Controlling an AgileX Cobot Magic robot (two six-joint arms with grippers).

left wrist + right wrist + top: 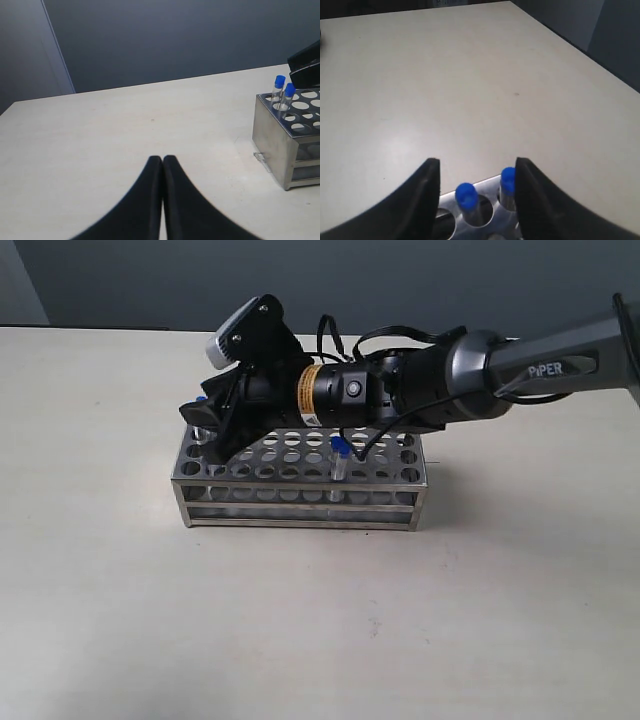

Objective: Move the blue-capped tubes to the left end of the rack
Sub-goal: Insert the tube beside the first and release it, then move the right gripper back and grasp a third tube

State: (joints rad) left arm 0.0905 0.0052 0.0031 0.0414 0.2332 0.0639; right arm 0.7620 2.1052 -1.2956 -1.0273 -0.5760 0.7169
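One rack [300, 492] stands on the bench [300, 640]. Three blue-capped tubes [278, 86] [287, 96] [339, 460] can be counted in it: two side by side at its left end and one alone midway along.

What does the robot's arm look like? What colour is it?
The arm is dark grey with white letters saying PIPER. Its wrist is black with an orange label band, looping black cables and a grey-fronted camera. The right tool and left tool have curved black fingers.

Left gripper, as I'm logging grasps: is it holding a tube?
No, the left gripper is shut tight with nothing clamped in it.
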